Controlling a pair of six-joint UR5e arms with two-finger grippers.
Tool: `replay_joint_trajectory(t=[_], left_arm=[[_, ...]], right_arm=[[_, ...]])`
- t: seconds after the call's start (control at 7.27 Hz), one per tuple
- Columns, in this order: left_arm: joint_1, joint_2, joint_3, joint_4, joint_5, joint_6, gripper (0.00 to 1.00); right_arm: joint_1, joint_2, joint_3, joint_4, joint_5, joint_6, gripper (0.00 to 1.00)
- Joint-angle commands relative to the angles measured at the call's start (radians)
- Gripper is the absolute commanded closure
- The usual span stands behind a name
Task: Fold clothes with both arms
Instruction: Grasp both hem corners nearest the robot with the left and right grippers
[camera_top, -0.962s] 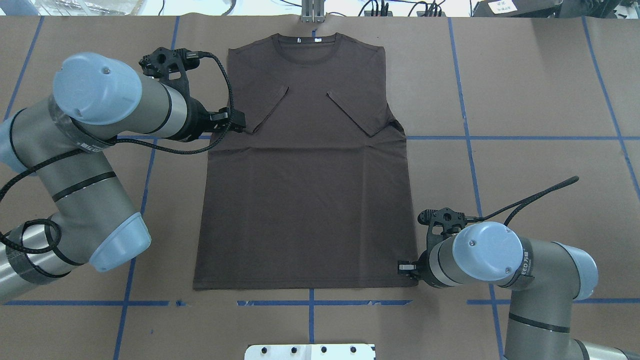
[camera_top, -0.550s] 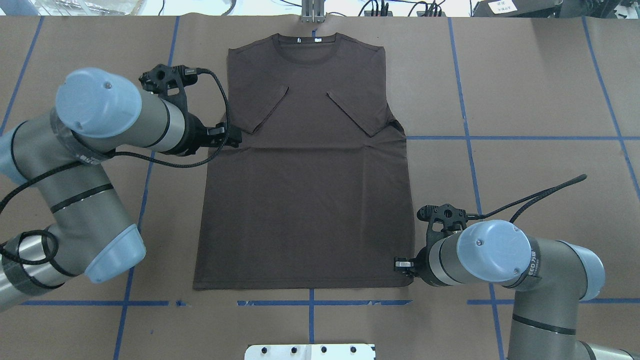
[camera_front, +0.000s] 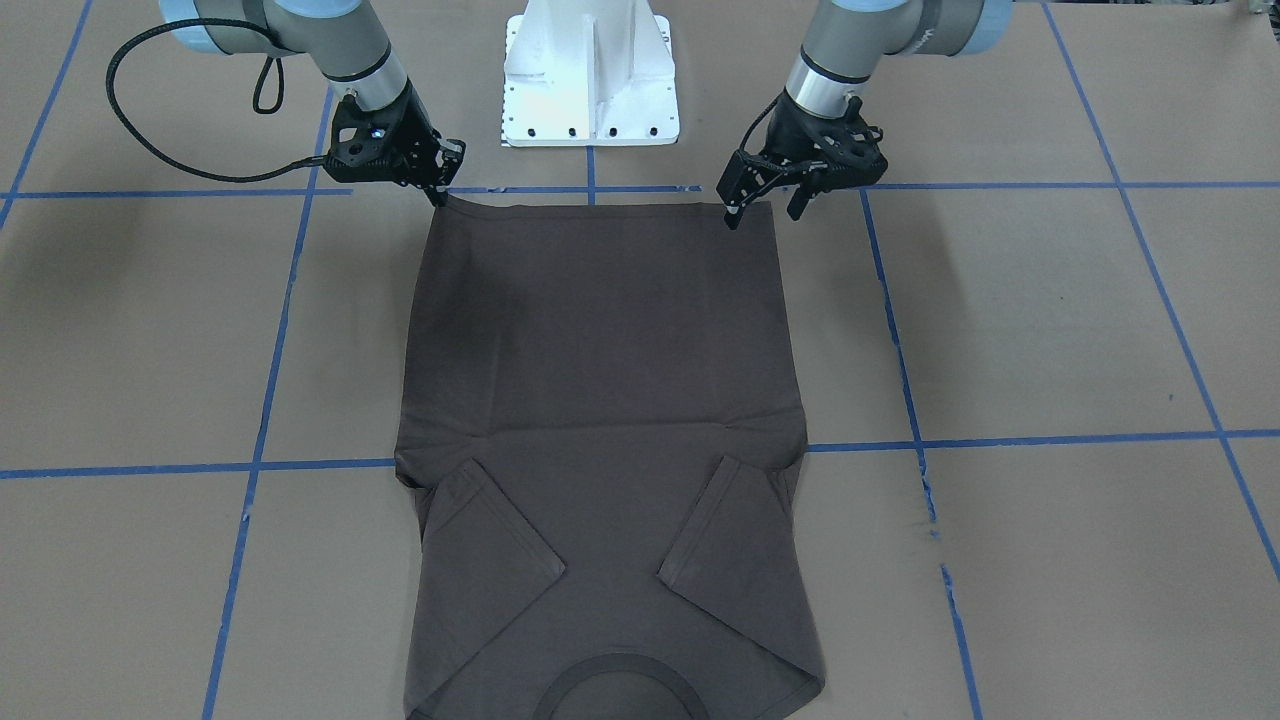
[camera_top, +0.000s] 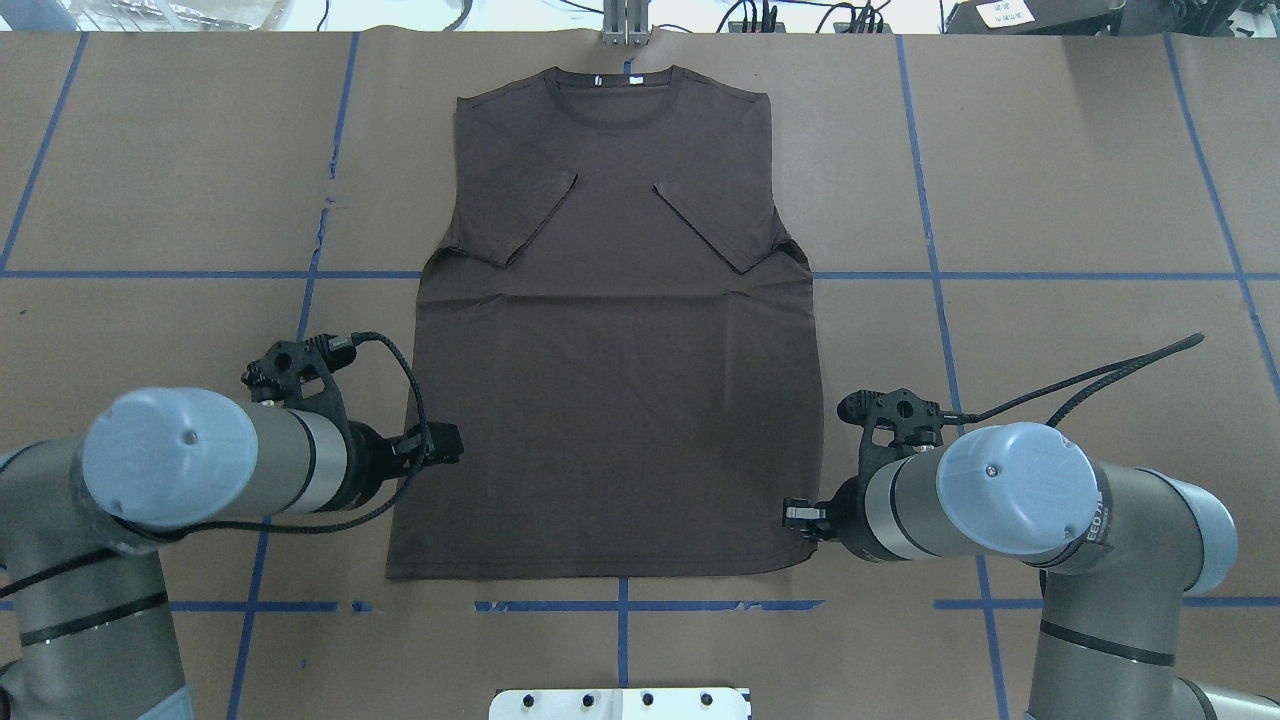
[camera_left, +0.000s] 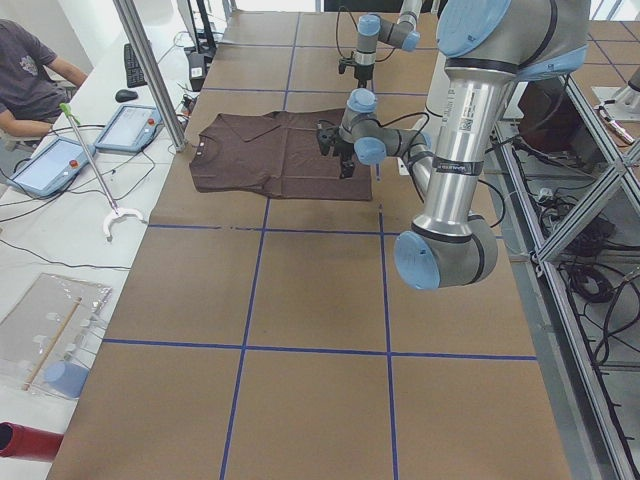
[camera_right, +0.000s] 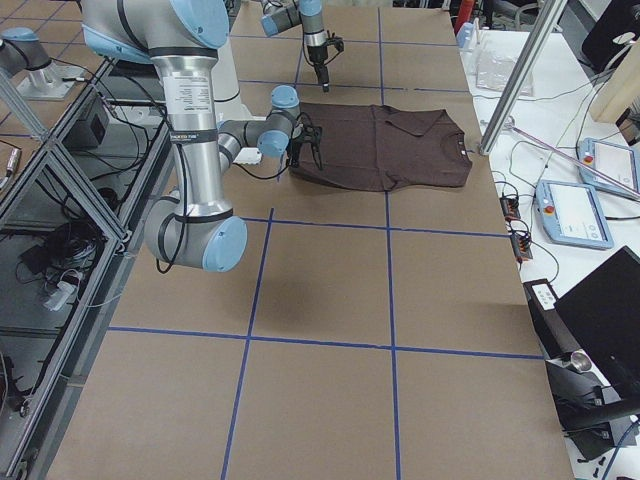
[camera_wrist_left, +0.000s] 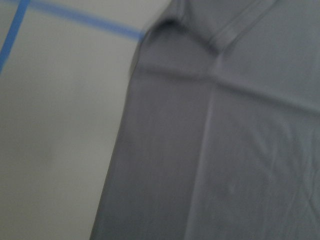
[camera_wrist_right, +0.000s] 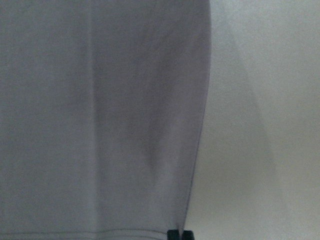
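The T-shirt (camera_top: 620, 400) lies flat on the brown surface (camera_top: 1050, 200), except for its lifted right hem corner, with its sleeves folded in over the chest. Its long axis runs straight away from the robot, so the collar (camera_top: 620, 95) is at the far end and the hem (camera_top: 600, 572) is at the near end, square to both arms. The coming fold most likely turns on that layout: the hem has to travel along the long axis toward the collar, which needs one arm on each near corner. The right end effector (camera_front: 440, 192) is at its corner. Its fingers look pressed together on the fabric where the side edge meets the hem, and the right wrist view shows two dark fingertips exactly on that edge. The left end effector (camera_front: 768, 205) holds nothing, and its fingers stand clearly apart. It hangs above the surface at the shirt's left edge, close to the other hem corner. The overhead view puts it a little up the side from that corner, while the front-facing view puts it almost over the corner, so the exact offset cannot be told. The blurred left wrist view shows the shirt's edge and a sleeve. Judged from this, the left corner lies below the left end effector and slightly toward the robot, and each arm is nearest to its own corner.
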Motion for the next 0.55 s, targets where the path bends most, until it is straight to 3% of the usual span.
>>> replay_joint_trajectory(t=[0.0, 0.41], left_arm=[[0.086, 0.005, 0.01, 0.07, 0.078, -0.094, 0.01], [0.147, 0.005, 0.052, 0.072, 0.092, -0.126, 0.02]], right_arm=[[0.014, 0.006, 0.002, 0.001, 0.003, -0.004, 1.0], [0.024, 0.009, 0.002, 0.001, 0.004, -0.008, 1.0]])
